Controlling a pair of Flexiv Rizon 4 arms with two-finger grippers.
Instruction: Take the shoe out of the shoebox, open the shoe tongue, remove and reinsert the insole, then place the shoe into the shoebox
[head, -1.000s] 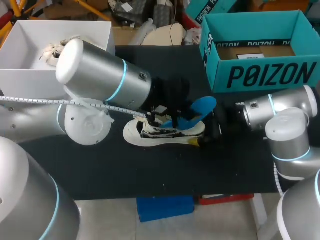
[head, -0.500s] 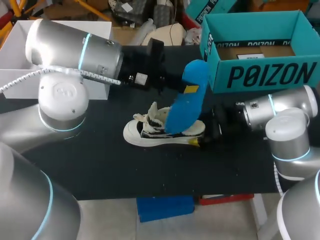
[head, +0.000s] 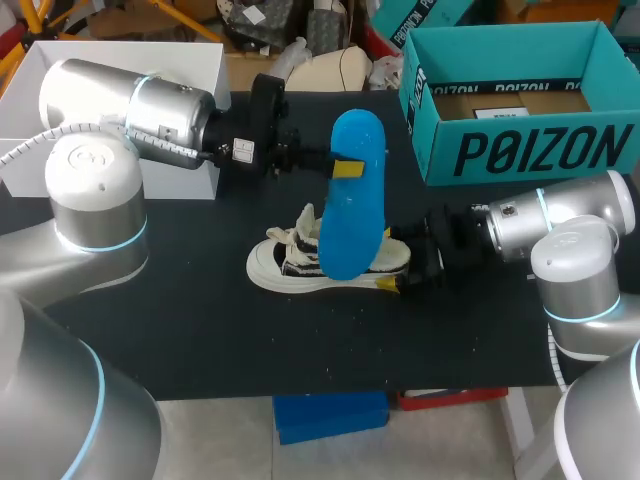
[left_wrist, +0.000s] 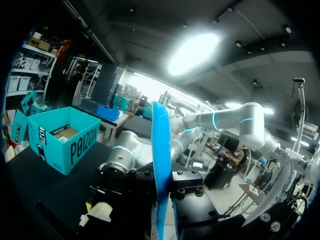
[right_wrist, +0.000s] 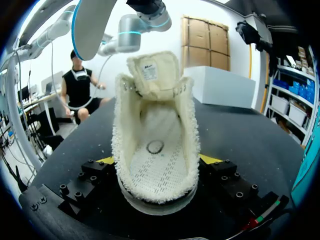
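Note:
A white shoe (head: 300, 265) lies on its sole on the black table, its tongue folded up and open. My right gripper (head: 405, 262) holds the shoe's heel; in the right wrist view its yellow-tipped fingers (right_wrist: 210, 159) press the shoe (right_wrist: 156, 150) from both sides, and the bare inside shows. My left gripper (head: 312, 158) is shut on the blue insole (head: 352, 195), which hangs upright above the shoe. In the left wrist view the insole (left_wrist: 161, 160) stands edge-on between the jaws. The teal shoebox (head: 520, 150) stands open at the back right.
A white box (head: 120, 45) sits at the back left, partly behind my left arm. The black table (head: 300, 340) has free room in front of the shoe. The teal shoebox (left_wrist: 62, 142) is ahead of my left gripper, beyond my right arm (left_wrist: 122, 157).
My left arm has drawn the blue insole out of the shoe and lifted it, swinging back to the left. The insole now hangs upright. The right arm and shoe have kept still.

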